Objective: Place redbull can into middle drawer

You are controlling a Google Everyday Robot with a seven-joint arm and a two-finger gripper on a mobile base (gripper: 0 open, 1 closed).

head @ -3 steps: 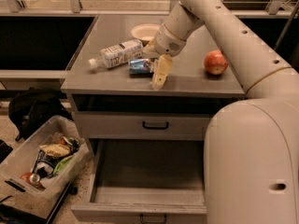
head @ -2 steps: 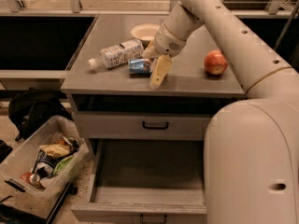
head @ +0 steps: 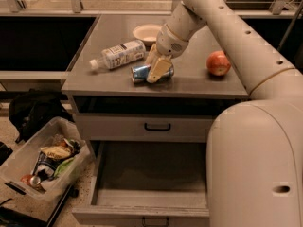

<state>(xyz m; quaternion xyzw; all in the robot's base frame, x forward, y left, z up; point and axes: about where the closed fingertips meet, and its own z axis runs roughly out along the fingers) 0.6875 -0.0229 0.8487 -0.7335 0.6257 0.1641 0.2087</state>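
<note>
Grey tabletop [head: 94, 82] holds bottle [head: 120, 55], bowl [head: 147, 32], apple [head: 218, 63] | redbull can [head: 140, 73] lies sideways near front edge | gripper [head: 155, 66] over can's middle, grasp: cannot tell | middle drawer [head: 151, 169] pulled open below

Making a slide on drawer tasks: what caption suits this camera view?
Gripper at the redbull can lying on the cabinet top, middle drawer open below.

Countertop [head: 199, 86]: redbull can [head: 140, 73] at end effector [head: 154, 69]
</note>
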